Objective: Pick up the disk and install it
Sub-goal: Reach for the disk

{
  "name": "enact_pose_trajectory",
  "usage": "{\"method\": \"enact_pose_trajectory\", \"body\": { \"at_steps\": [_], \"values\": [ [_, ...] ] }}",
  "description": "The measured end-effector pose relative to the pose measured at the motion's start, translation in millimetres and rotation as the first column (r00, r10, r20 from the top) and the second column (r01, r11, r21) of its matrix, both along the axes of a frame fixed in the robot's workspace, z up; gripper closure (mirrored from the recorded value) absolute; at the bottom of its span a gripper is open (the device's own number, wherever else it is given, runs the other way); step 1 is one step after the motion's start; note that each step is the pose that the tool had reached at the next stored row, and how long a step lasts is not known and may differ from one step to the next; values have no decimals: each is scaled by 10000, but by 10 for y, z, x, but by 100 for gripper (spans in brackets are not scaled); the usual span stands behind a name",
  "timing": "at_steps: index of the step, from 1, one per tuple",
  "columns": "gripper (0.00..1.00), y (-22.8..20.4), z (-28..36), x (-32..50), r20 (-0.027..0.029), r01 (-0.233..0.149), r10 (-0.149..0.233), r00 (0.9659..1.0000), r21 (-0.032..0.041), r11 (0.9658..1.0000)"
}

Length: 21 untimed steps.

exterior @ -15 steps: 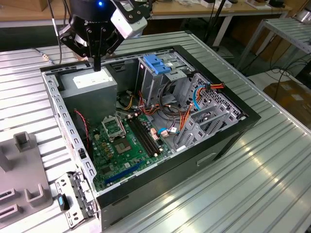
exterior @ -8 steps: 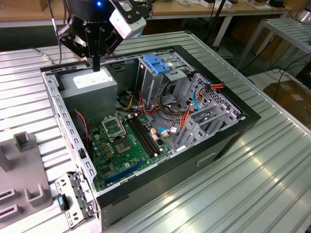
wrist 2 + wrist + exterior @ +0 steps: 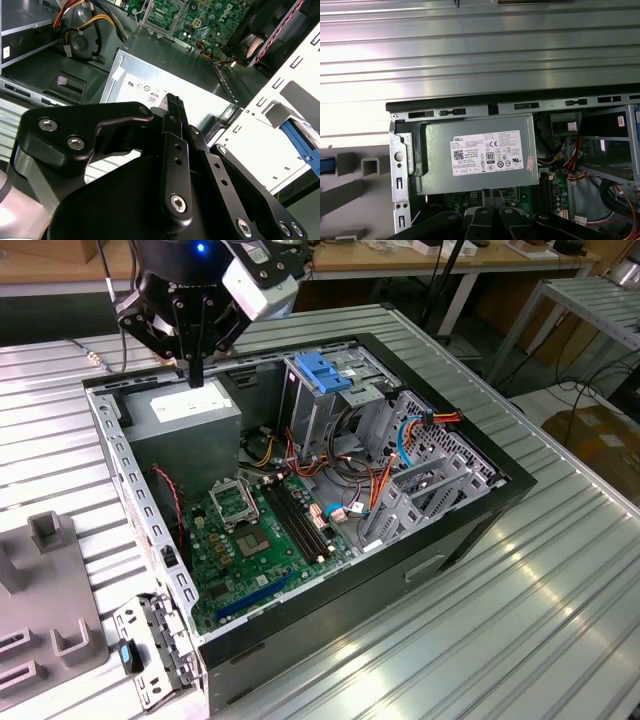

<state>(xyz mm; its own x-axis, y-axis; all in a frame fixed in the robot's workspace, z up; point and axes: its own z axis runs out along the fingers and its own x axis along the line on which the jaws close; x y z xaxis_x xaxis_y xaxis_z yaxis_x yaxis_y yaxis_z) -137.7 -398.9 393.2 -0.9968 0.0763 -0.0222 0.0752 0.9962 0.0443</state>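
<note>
My gripper [image 3: 195, 378] hangs just above the grey power-supply box [image 3: 185, 412] in the back corner of the open computer case [image 3: 150, 530]. Its black fingers [image 3: 173, 106] are pressed together with nothing between them, and their tips [image 3: 491, 194] point at the box's white sticker [image 3: 487, 152]. Outside the case's perforated wall [image 3: 280, 115], a flat piece with a blue edge [image 3: 300, 139] lies by the grey fixture. It may be the disk, but too little of it shows to tell.
A metal drive cage with a blue latch [image 3: 322, 375] stands in the case. The green motherboard [image 3: 260, 530] and loose cables [image 3: 350, 480] lie below it. A grey fixture [image 3: 45, 610] sits on the ribbed metal table [image 3: 520, 620] on the exterior view's left.
</note>
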Motion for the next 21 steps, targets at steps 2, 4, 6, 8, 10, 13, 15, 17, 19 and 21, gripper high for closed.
{"method": "enact_pose_trajectory", "body": {
  "at_steps": [2, 4, 6, 8, 10, 13, 15, 17, 19, 21],
  "values": [
    [89, 0, 0, -9, -1, 0, 0, 10000, -1, 10000],
    [89, 0, 0, -16, -1, -1, 1, 10000, 0, 10000],
    [89, 0, 0, -21, -1, -1, 1, 10000, 0, 10000],
    [89, 0, 0, -26, -2, 0, 0, 10000, -1, 10000],
    [89, 0, 0, -30, -2, 0, 0, 10000, 0, 10000],
    [89, 0, 0, -38, -3, 0, 0, 10000, 0, 10000],
    [89, 0, 0, -44, -4, 0, 0, 10000, -1, 10000],
    [89, 0, 0, -49, -5, 0, 0, 10000, -1, 10000],
    [89, 0, 0, -54, -5, -1, 1, 10000, -1, 10000],
    [89, 0, -1, -61, -5, 0, 0, 10000, -1, 10000]
  ]
}}
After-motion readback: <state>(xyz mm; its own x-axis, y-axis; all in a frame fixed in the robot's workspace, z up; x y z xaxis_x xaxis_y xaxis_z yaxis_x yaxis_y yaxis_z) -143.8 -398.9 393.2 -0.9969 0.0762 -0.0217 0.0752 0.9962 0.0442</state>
